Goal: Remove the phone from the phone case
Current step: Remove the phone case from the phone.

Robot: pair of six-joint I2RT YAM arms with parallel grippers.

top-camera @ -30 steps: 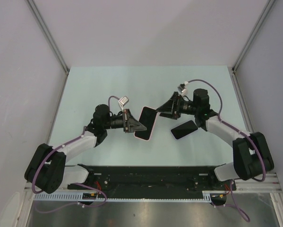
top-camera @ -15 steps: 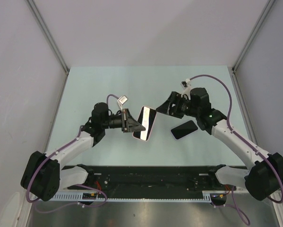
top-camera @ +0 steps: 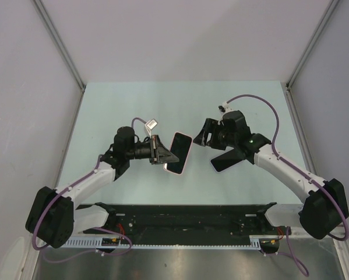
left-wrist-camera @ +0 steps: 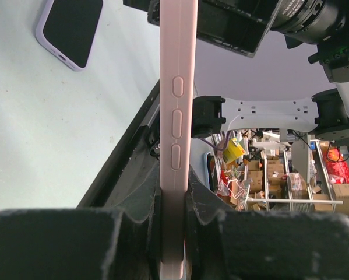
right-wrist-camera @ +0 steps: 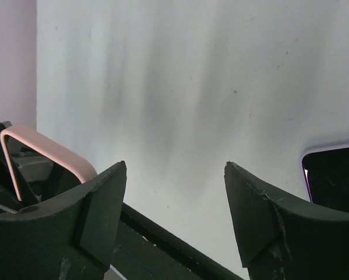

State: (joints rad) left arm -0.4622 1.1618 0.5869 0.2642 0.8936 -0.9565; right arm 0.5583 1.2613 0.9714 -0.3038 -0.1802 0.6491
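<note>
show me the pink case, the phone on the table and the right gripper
pink case (left-wrist-camera: 177, 116), left wrist view, its side edge with the buttons
phone (top-camera: 225, 161), top view, middle of its dark face
right gripper (right-wrist-camera: 175, 165), right wrist view, midway between its fingertips

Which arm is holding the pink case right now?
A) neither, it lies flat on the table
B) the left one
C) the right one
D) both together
B: the left gripper has its fingers clamped on the edge of the pink case, while the right gripper stands open and empty.
</note>
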